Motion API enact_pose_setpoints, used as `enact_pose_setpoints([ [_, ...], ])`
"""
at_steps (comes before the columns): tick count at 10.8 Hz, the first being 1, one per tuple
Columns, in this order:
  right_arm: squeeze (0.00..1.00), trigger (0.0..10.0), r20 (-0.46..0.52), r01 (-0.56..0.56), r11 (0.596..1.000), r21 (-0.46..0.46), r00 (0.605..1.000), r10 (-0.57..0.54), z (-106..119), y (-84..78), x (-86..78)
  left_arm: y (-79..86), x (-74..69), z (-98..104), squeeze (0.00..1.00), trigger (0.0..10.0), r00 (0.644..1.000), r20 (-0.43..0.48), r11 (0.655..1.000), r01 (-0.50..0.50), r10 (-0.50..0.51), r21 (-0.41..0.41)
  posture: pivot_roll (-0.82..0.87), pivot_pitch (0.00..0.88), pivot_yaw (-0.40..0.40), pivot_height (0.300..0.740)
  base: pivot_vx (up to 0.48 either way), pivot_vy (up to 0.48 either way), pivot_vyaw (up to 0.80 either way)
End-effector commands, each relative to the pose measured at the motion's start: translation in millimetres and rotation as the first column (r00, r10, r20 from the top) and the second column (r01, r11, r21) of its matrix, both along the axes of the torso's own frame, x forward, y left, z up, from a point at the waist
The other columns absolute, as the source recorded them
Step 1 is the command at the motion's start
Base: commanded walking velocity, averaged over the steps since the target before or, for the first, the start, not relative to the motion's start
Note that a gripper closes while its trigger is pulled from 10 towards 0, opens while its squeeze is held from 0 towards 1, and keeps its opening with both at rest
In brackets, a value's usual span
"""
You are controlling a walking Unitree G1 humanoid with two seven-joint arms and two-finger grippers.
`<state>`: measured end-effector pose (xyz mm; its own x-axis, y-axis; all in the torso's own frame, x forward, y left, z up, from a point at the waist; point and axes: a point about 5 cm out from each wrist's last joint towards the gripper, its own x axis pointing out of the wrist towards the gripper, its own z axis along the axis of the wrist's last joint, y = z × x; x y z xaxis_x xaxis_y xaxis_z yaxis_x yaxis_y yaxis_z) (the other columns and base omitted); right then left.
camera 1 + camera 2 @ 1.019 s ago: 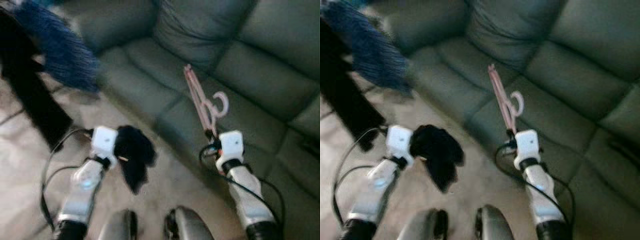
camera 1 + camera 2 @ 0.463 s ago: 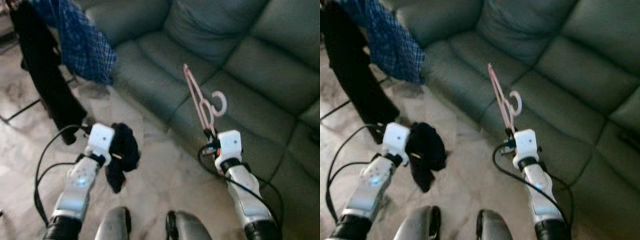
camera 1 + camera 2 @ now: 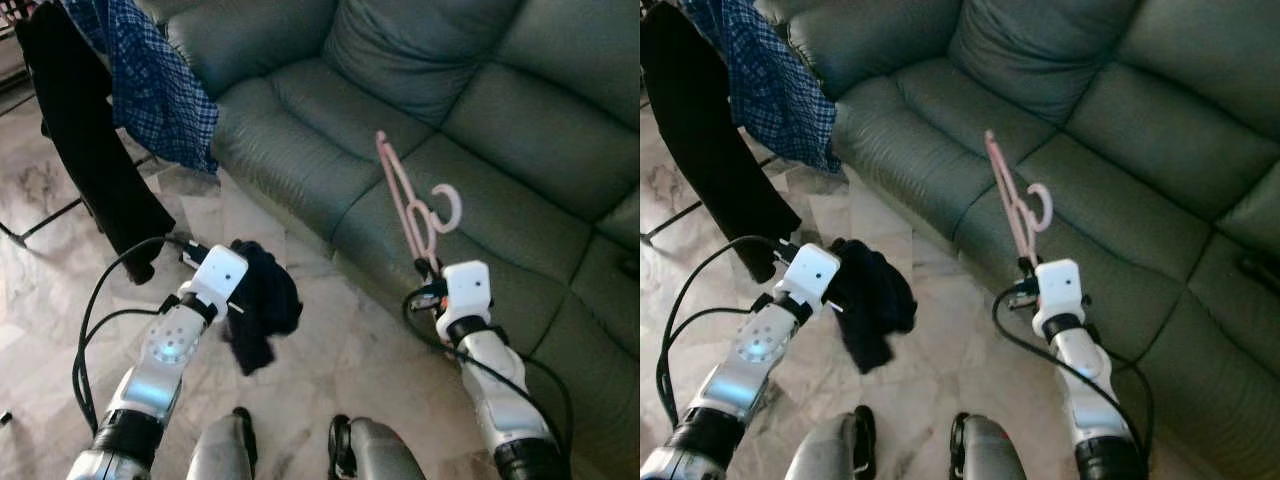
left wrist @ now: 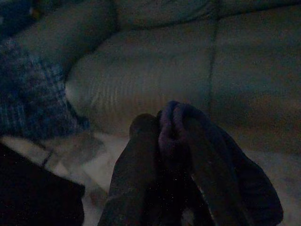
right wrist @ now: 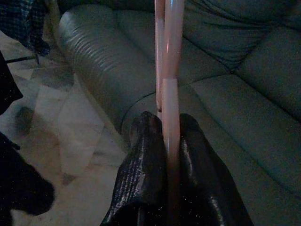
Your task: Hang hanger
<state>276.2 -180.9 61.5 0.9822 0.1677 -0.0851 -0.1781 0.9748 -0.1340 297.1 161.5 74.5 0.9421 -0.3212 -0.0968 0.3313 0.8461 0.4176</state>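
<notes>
Right gripper pinches the pink hanger at its lower end; light, stiff, slippery plastic, likely to pivot. Left gripper grips a dark cloth.

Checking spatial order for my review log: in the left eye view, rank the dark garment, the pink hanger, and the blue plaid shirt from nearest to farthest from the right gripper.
1. Pink hanger: held in the right gripper, sticking up over the sofa.
2. Dark garment: across at the left gripper, above the floor.
3. Blue plaid shirt: far upper left, hanging beside the sofa arm.
</notes>
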Motion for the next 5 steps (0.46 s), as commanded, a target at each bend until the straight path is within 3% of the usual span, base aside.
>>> enact_pose_setpoints([
  [1,0.00,10.0,-0.004,-0.018,0.999,0.028,1.000,0.018,1.4,-0.9,1.6,10.0,8.7,5.8,0.00,10.0,0.997,0.020,0.997,-0.068,0.069,-0.041,0.02,0.175,-0.082,0.740,0.000,0.000,0.00],
  [2,0.00,10.0,-0.008,-0.052,0.999,0.012,0.999,0.052,6.8,-5.5,8.4,27.2,30.8,25.8,0.00,10.0,0.976,0.077,0.976,-0.195,0.202,-0.094,0.02,0.174,-0.080,0.740,0.000,0.000,0.00],
  [3,0.00,10.0,0.008,-0.081,0.997,-0.013,0.997,0.081,14.3,-10.8,14.0,35.7,41.7,44.9,0.00,10.0,0.957,0.156,0.969,-0.232,0.244,-0.087,0.02,0.176,-0.078,0.740,0.000,0.000,0.00],
  [4,0.00,10.0,0.011,-0.083,0.997,0.004,0.996,0.083,22.5,-21.3,20.9,38.1,50.0,59.4,0.00,10.0,0.950,0.197,0.969,-0.225,0.241,-0.101,0.01,0.178,-0.075,0.740,0.000,0.000,0.00],
  [5,0.00,10.0,-0.013,-0.150,0.989,-0.003,0.989,0.150,28.3,-26.4,24.7,26.8,51.6,71.2,0.00,10.0,0.973,0.205,0.983,-0.072,0.107,-0.171,0.01,0.179,-0.069,0.740,0.000,0.000,0.00],
])
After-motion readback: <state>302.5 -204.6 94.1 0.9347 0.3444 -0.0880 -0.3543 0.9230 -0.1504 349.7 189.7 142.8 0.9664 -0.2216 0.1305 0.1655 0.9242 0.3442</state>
